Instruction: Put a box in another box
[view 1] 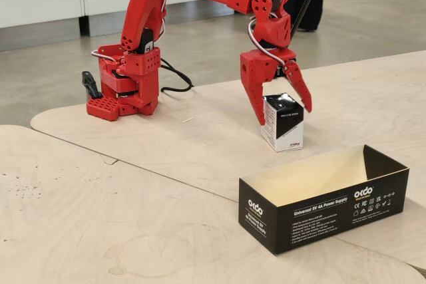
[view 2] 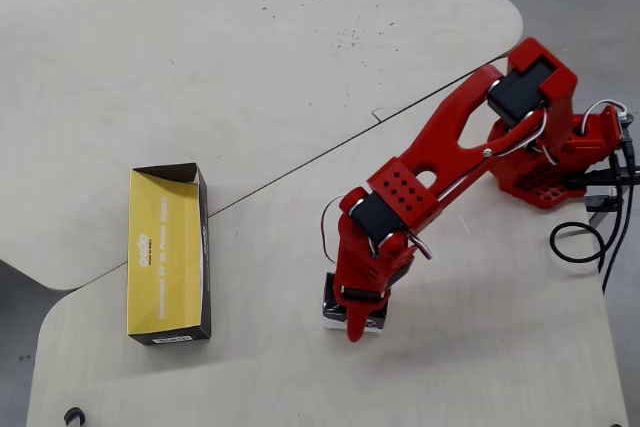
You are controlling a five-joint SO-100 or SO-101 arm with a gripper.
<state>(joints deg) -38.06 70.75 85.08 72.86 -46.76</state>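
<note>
Fixed view: red arm's gripper at centre right of frame, jaws spread wide, straddling small box; whether fingers touch its sides cannot be told. Small box upright on plywood table. Long black box, open top, tan inside, lower right of frame, well apart. Overhead view: gripper covers small box at lower centre; long box left of centre.

The pale plywood bench is made of rounded panels butted together. The long black box lies open across the seam near one edge. The small cube box stands mid-panel. The arm's base sits near the far edge.
</note>
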